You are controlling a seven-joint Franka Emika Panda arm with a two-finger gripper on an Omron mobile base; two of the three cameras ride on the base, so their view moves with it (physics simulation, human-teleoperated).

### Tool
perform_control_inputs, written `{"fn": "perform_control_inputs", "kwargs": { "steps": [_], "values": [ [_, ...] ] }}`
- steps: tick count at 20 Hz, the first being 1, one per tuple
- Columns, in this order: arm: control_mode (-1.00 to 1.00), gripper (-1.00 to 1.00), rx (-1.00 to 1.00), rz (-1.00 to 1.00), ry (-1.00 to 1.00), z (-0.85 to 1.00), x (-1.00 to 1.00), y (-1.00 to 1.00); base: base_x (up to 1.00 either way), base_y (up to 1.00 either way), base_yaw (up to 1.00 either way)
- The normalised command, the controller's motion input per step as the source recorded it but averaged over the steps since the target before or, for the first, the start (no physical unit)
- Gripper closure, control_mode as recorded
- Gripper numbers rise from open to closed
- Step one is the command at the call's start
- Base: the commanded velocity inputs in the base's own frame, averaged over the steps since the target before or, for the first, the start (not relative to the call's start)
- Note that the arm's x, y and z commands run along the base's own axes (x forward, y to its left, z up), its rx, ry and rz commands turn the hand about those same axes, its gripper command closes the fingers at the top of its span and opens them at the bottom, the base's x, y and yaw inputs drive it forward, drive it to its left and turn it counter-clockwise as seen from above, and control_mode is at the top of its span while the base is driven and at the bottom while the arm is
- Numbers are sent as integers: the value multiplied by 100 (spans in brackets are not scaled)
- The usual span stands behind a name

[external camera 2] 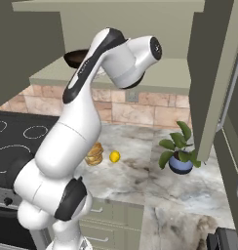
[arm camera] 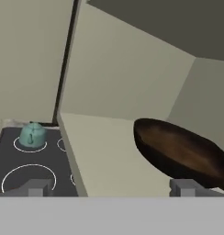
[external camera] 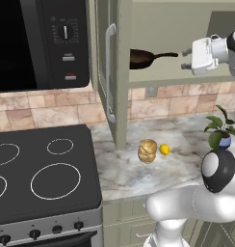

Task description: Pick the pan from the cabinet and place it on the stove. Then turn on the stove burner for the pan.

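The cabinet (external camera: pixel 120 72) stands with its door swung wide, the panelled door edge-on toward the left base camera, which leaves the shelf open to a reach from the front. Below and to its left lies the stove (external camera: pixel 85 183), its black glass bare over most of its surface, so the large single white ring of the stove burner (external camera: pixel 55 180) is free to take the pan later; the small teal kettle (arm camera: pixel 32 135) sits on a different ring at the front left, out of that spot's way. The white arm (external camera 2: pixel 82 127) rises from the base and bends high so that the hand comes level with the shelf rather than down from above, which suits a thing stored inside a box with a roof over it. The pan (external camera: pixel 141 58) rests flat on the cabinet shelf, its long thin handle pointing out toward the hand, probably the easiest part to take hold of. The gripper (external camera: pixel 186 59) hovers just off the tip of that handle, not touching it, with its fingers spread wide and nothing between them, ready to close once the handle lies between them. On the marble counter (external camera: pixel 129 173) a small potted plant (external camera 2: pixel 178 154), a brown bread-like lump (external camera: pixel 147 151) and a lemon (external camera: pixel 164 149) sit below the shelf, clear of the reach; the task is at its first step.
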Motion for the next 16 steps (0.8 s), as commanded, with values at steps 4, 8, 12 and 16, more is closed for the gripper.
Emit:
{"fn": "perform_control_inputs", "kwargs": {
  "steps": [4, 8, 12, 16],
  "values": [
    [-100, -100, -6, 2, -2, -12, 25, -10, 0, 0, 0],
    [-100, -100, -5, 0, -5, -7, 22, -6, 0, 0, 0],
    [-100, -100, -4, 0, -7, -1, 22, -1, 0, 0, 0],
    [-100, -100, -5, 0, -5, -3, 24, 0, 0, 0, 0]
  ]
}}
